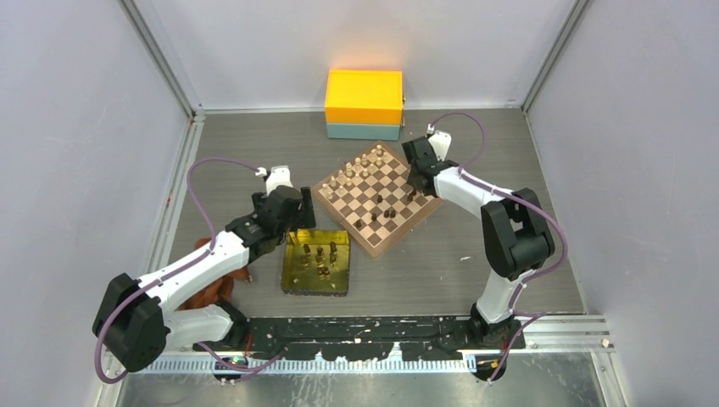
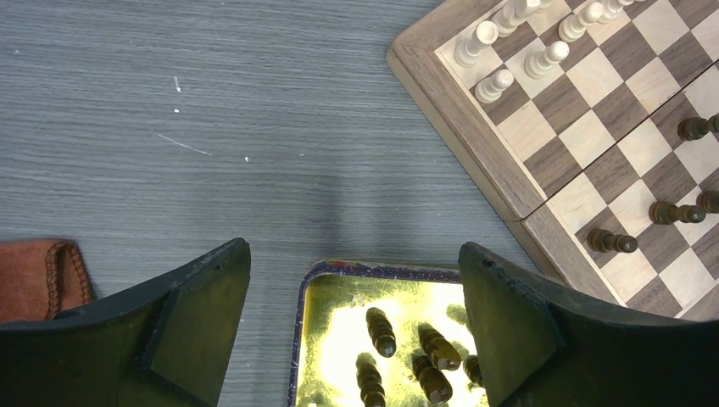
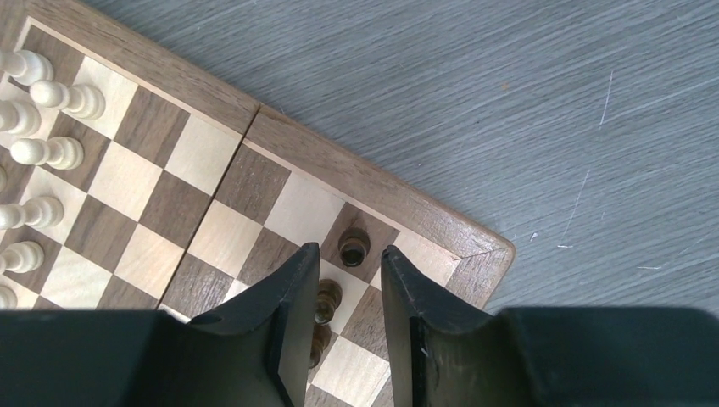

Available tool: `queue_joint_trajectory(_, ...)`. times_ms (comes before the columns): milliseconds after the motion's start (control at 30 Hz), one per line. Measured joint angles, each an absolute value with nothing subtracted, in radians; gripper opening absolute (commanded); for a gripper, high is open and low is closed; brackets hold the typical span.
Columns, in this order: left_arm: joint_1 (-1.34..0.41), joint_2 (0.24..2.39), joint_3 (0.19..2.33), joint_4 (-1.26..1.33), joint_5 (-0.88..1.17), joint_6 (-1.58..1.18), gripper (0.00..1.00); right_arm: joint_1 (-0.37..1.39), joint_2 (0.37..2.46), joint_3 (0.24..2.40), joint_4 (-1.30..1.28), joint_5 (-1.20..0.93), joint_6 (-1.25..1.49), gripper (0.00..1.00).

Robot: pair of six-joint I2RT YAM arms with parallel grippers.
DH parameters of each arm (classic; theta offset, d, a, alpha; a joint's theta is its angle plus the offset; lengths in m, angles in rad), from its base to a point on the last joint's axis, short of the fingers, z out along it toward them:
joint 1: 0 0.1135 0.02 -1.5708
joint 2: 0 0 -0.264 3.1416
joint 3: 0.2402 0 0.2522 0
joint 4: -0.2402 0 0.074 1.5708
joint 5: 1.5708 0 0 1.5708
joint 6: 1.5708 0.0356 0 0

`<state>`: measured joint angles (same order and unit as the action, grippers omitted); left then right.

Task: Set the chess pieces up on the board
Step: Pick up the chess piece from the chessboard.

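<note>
The chessboard [image 1: 347,220] lies turned like a diamond at the table's middle. Several dark-brown pieces [image 1: 381,208] stand on its near half, and several more [image 1: 320,254] are on the gold tray [image 1: 297,273]. My left gripper [image 1: 300,227] hangs wide open and empty over the tray's far edge [image 2: 335,339], with dark pieces [image 2: 381,332] below and between its fingers. My right gripper [image 1: 415,186] hovers over the board's right corner with its jaws a little apart and nothing between them. A dark piece [image 3: 353,246] stands on the dark square next to the corner one at its fingertips [image 3: 349,249], and another [image 3: 326,298] stands beside the left finger.
Pale beige pieces [image 1: 356,170] line the board's far side. An orange box on a teal base [image 1: 364,103] stands at the back wall. A brown leather pouch [image 1: 212,292] lies under the left arm. Grey walls close in both sides.
</note>
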<state>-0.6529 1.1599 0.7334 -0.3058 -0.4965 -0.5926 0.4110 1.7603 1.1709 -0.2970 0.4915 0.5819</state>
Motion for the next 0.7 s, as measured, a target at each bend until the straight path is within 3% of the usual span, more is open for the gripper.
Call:
queue_joint_trajectory(467,-0.653,1.168,0.733,-0.303,-0.497,-0.592,0.92,0.384,1.793,1.171,-0.289,0.457,0.591,0.34)
queue_joint_trajectory(700,-0.653,1.176,0.733,-0.303,-0.498,-0.592,0.92,0.377,1.802,1.171,-0.284,0.441,0.597,0.26)
